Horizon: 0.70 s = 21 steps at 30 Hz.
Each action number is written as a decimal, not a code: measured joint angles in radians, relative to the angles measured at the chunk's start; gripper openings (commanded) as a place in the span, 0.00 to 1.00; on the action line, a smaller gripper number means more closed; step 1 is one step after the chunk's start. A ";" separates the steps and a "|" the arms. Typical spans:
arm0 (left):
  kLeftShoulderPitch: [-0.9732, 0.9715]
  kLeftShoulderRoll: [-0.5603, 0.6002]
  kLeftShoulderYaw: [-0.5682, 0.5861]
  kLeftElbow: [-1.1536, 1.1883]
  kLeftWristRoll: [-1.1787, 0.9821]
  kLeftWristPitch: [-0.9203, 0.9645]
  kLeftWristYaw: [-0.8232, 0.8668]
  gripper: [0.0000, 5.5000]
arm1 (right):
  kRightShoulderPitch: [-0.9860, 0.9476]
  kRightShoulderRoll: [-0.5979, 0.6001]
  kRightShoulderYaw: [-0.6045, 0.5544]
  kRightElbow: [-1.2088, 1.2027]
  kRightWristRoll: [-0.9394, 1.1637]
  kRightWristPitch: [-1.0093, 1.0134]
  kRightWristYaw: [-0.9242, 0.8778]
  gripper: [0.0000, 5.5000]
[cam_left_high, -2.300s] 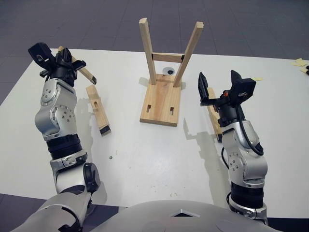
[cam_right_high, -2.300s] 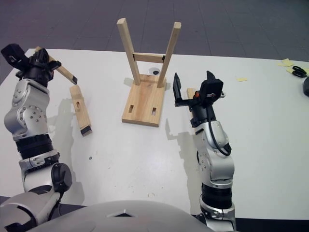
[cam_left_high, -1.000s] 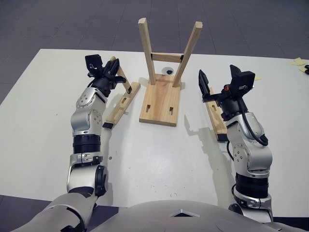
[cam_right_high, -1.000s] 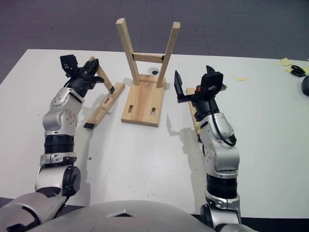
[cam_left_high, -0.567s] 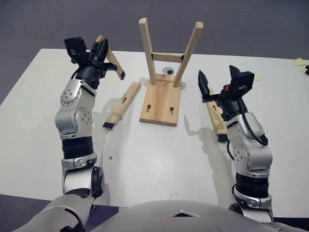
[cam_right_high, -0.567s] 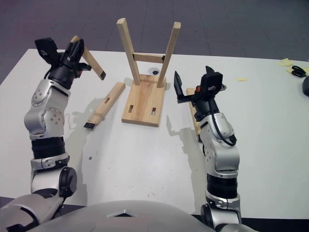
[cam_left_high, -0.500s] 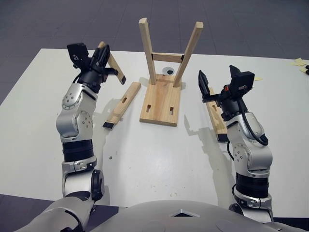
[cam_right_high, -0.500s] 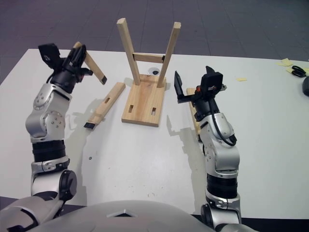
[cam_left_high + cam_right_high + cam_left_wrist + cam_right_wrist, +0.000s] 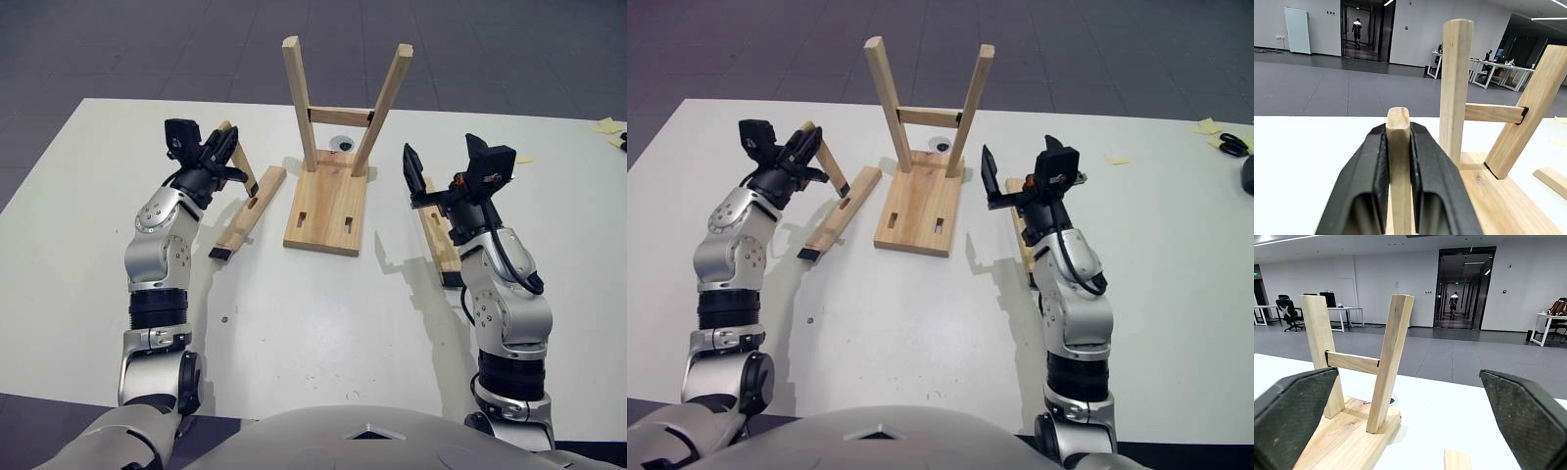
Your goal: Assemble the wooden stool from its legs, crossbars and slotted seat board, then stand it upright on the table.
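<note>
Left gripper (image 9: 217, 152) is clenched on 1 crossbar (image 9: 243, 168). Within 0.6 s it has dropped from a raised position, and the crossbar's dark tip now meets the loose leg (image 9: 245, 212) at 9 o'clock of the seat board (image 9: 323, 211); contact cannot be confirmed. Insertion into that leg is probably next. Right gripper (image 9: 446, 164) remains spread and empty over the leg (image 9: 438, 245) at 3 o'clock.

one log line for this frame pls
left gripper: shut on crossbar | crossbar: tilted, lower end by loose leg | right gripper: open, over other leg | seat board: two legs fitted
</note>
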 measured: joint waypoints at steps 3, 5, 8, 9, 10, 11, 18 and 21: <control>0.011 0.003 0.003 0.001 0.006 -0.001 0.001 0.08 | 0.000 0.000 -0.003 0.001 0.000 -0.002 0.000 0.98; 0.026 -0.001 0.001 0.001 0.007 -0.003 0.001 0.08 | 0.000 0.000 -0.004 0.001 0.000 -0.003 0.000 0.98; 0.039 -0.014 -0.001 0.001 0.012 -0.012 0.004 0.08 | 0.000 -0.001 -0.004 0.004 0.000 -0.003 0.002 0.98; 0.039 -0.021 -0.002 0.001 0.012 -0.015 0.006 0.08 | 0.000 -0.002 -0.004 0.007 0.000 -0.003 0.002 0.98; 0.039 -0.027 -0.002 0.001 0.012 -0.015 0.007 0.08 | 0.000 -0.002 -0.004 0.010 0.000 -0.003 0.003 0.98; 0.040 -0.032 -0.002 0.001 0.012 -0.015 0.007 0.08 | 0.000 -0.002 -0.004 0.011 0.000 -0.003 0.004 0.98; 0.037 -0.034 0.000 0.014 0.015 -0.024 0.009 0.08 | 0.000 -0.003 -0.001 0.012 -0.003 -0.003 0.015 0.98; 0.037 -0.034 -0.001 0.029 0.016 -0.043 0.008 0.08 | 0.000 -0.003 -0.001 0.012 -0.004 -0.003 0.018 0.98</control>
